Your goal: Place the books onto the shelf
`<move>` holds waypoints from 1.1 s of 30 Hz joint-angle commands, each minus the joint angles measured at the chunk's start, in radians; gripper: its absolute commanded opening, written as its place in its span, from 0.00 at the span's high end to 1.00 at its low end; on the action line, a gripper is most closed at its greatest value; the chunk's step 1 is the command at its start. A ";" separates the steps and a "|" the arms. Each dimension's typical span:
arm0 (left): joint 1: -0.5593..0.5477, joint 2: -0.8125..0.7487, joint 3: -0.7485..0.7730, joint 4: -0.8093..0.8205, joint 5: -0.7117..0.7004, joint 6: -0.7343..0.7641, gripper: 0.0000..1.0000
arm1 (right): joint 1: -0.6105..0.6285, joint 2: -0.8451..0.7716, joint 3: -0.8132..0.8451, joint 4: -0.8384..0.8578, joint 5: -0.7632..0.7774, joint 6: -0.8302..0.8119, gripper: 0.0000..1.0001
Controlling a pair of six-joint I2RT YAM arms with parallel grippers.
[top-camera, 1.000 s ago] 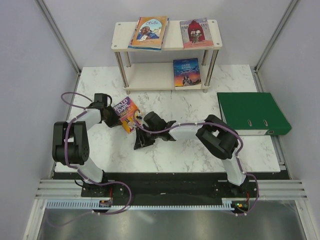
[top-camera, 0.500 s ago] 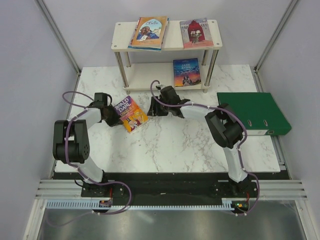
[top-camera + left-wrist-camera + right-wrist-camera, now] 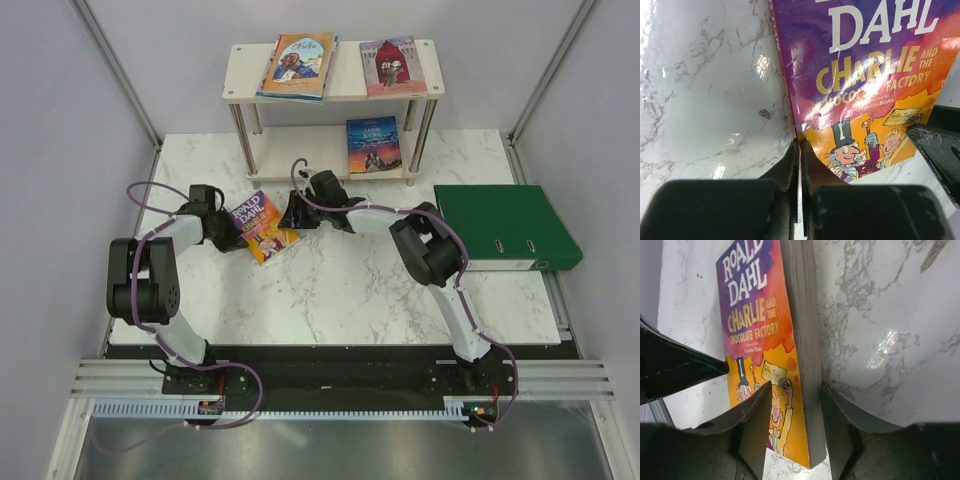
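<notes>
The yellow-purple Roald Dahl book (image 3: pixel 262 228) sits tilted on the marble table in front of the shelf (image 3: pixel 240 75). My left gripper (image 3: pixel 228 232) is shut on its left corner; in the left wrist view the jaws (image 3: pixel 800 144) pinch together at the edge of the book (image 3: pixel 865 65). My right gripper (image 3: pixel 293 213) is open and straddles the opposite edge. In the right wrist view, one finger (image 3: pixel 757 410) lies over the cover of the book (image 3: pixel 755 325) and the other stands beside the page block. Several books lie on the shelf: a stack with an orange-blue one (image 3: pixel 298 65) on top, a red one (image 3: pixel 392 66) and a dark blue one (image 3: pixel 373 143).
A large green ring binder (image 3: pixel 505 228) lies flat at the table's right side. Silver shelf legs (image 3: pixel 243 145) stand just behind the grippers. Grey walls enclose the table on three sides.
The right arm swung from the table's middle up to the book's right edge, and its jaws opened wider around it. The left gripper stayed shut on the book, which hardly moved.
</notes>
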 commanded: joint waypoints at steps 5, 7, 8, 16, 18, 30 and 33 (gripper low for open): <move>-0.007 0.054 -0.005 -0.028 -0.006 0.053 0.98 | 0.031 -0.128 -0.094 0.117 -0.081 0.048 0.50; -0.008 0.054 -0.007 -0.028 -0.002 0.053 0.98 | 0.041 -0.146 -0.094 0.117 -0.082 0.045 0.51; -0.010 0.056 -0.005 -0.028 0.000 0.053 0.98 | 0.047 -0.148 -0.093 0.115 -0.081 0.044 0.51; -0.017 0.060 0.010 -0.027 0.015 0.048 0.98 | 0.070 -0.084 -0.051 0.103 -0.096 0.067 0.51; -0.020 0.060 0.016 -0.027 0.017 0.048 0.98 | 0.074 -0.067 -0.033 0.083 -0.098 0.068 0.51; -0.024 -0.027 -0.039 -0.030 0.001 0.053 0.77 | 0.054 -0.171 -0.193 0.129 -0.087 0.076 1.00; -0.024 -0.148 -0.089 -0.022 0.007 0.029 0.34 | 0.032 -0.271 -0.301 0.167 -0.079 0.097 1.00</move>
